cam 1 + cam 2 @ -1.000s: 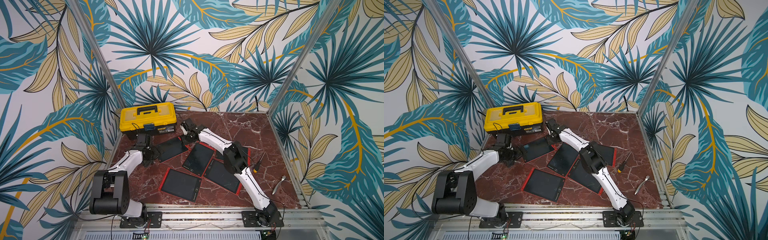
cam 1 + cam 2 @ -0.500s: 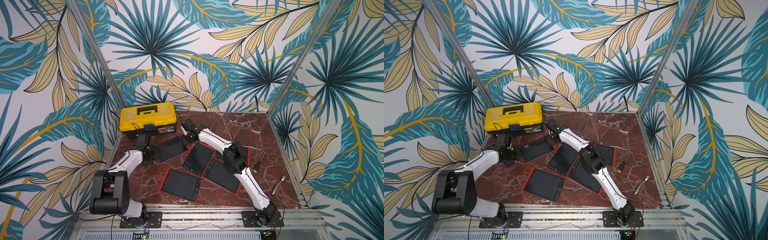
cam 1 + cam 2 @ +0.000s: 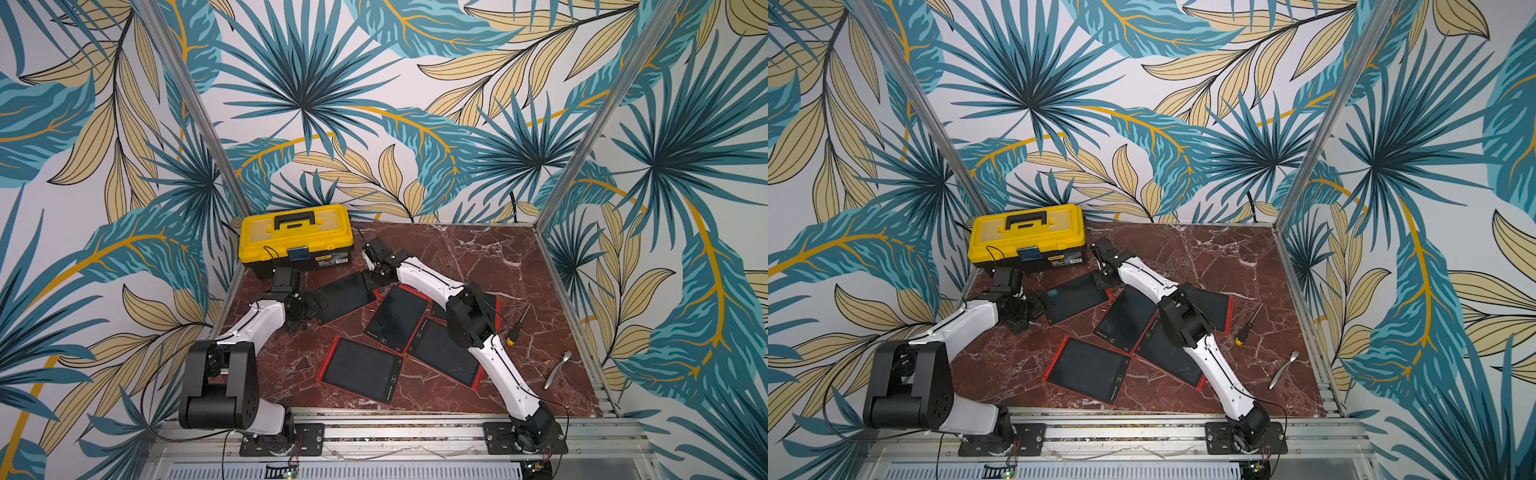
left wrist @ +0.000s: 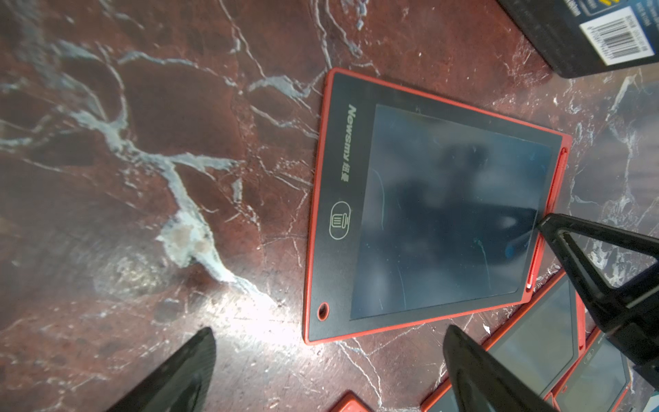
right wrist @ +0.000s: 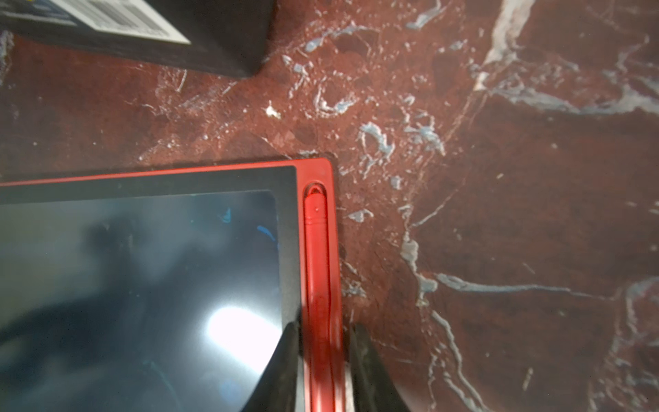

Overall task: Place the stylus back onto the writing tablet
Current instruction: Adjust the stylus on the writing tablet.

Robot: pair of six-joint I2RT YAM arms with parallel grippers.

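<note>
A: Where is the stylus in both top views?
B: It is too thin to see there. The right fingers (image 3: 372, 277) are at the tablet's (image 3: 345, 297) end near the toolbox (image 3: 296, 237). The left fingers (image 3: 311, 308) are at its other end.
A: And the left wrist view?
B: The left fingers (image 4: 178, 374) are wide open and hold nothing. The stylus (image 4: 556, 199) lies in the groove along the tablet's edge.
A: The right wrist view?
B: The right fingers (image 5: 289, 364) stand narrow, one on each side of the stylus (image 5: 317, 249) and the red rim. I cannot tell whether they pinch it.
A: How to finish well?
B: I think it should be pressed flat along its whole length. Then open slowly and lift straight up, so it does not pop out.
</note>
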